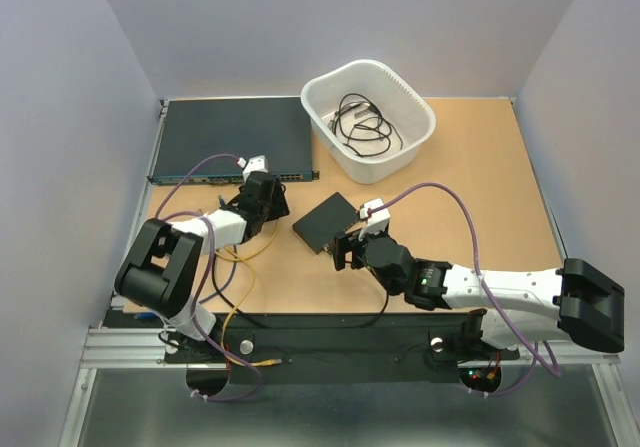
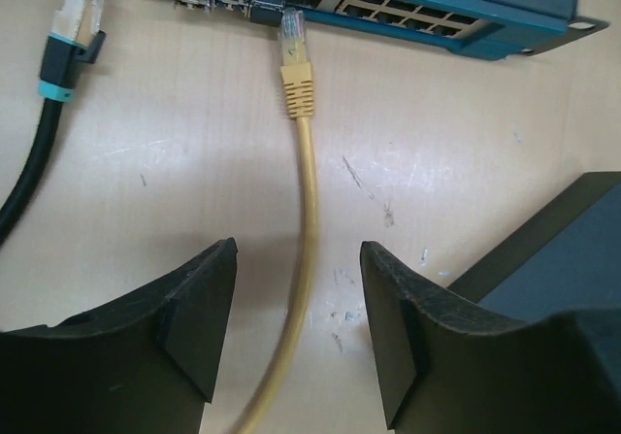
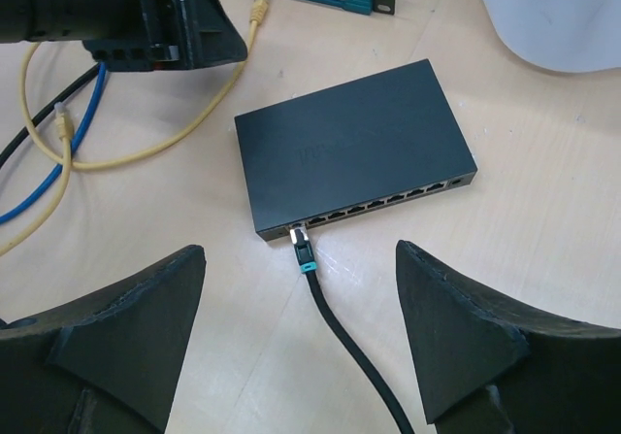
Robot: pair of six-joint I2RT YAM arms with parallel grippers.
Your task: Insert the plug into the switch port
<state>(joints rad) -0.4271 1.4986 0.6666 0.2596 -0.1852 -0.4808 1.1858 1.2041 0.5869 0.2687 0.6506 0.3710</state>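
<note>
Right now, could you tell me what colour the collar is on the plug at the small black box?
Teal; the plug shows best in the right wrist view.

A wide dark rack unit lay flat at the upper left of the wooden table. A white tub stood at upper centre and held a coiled black cable. In the left wrist view, a yellow cable ran up the centre. Its connector lay just short of the rack unit's port row. A blue cable crossed the left edge of the right wrist view.
</note>
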